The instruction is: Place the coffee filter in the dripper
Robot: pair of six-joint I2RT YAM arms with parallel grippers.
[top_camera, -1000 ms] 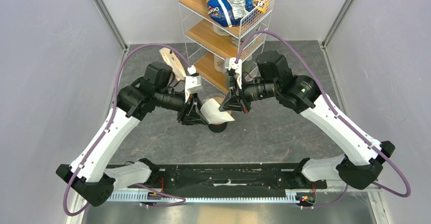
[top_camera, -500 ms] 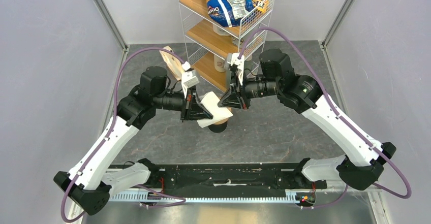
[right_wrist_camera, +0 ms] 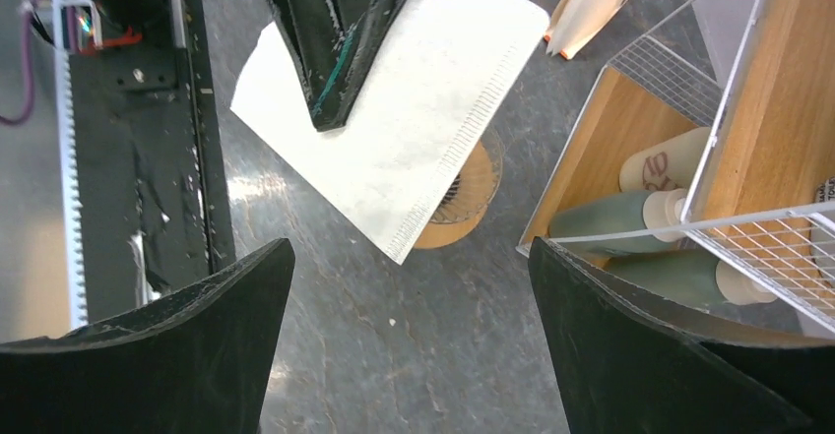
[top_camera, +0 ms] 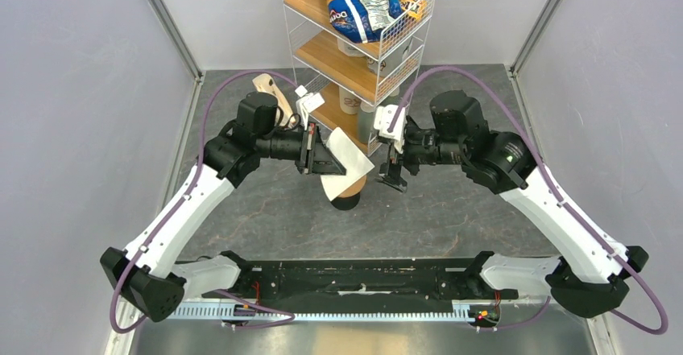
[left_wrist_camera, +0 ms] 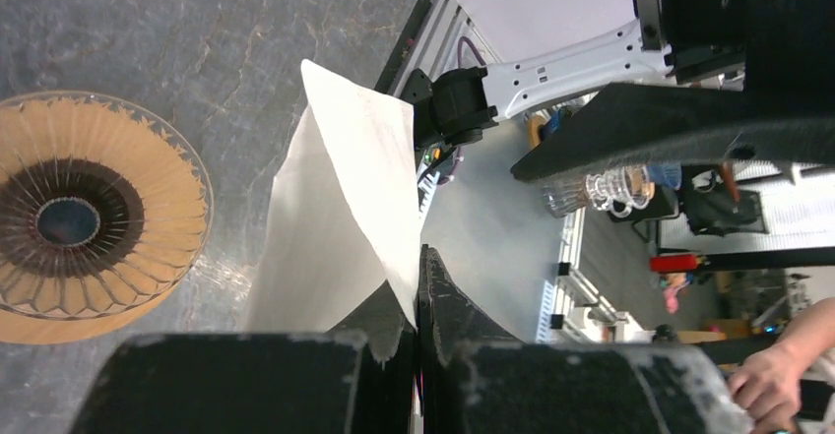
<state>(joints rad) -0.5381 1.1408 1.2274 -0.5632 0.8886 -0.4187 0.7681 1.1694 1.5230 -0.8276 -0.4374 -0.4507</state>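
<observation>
The coffee filter (top_camera: 348, 158) is a flat white paper cone, and my left gripper (top_camera: 325, 156) is shut on one of its edges. It hangs tilted above the dripper (top_camera: 346, 191), covering part of the tan ring. In the left wrist view the filter (left_wrist_camera: 340, 208) rises from the shut fingertips (left_wrist_camera: 417, 262), with the dripper (left_wrist_camera: 91, 219) off to the left on the grey floor. My right gripper (top_camera: 394, 176) stands open to the right of the filter, apart from it. Its wrist view shows the filter (right_wrist_camera: 423, 124) over the dripper (right_wrist_camera: 471, 198), beyond the wide-open gripper (right_wrist_camera: 412, 249).
A white wire rack (top_camera: 362, 41) with wooden shelves stands just behind the dripper, holding a blue chips bag (top_camera: 358, 1) and green bottles (right_wrist_camera: 610, 217). A light wooden holder with white paper filters stands at the back left. A black rail (top_camera: 354, 278) runs along the near edge.
My right gripper let go of the filter, opened wide and drew back to the right. My left gripper closed on the filter and now holds it alone, shifted slightly back.
</observation>
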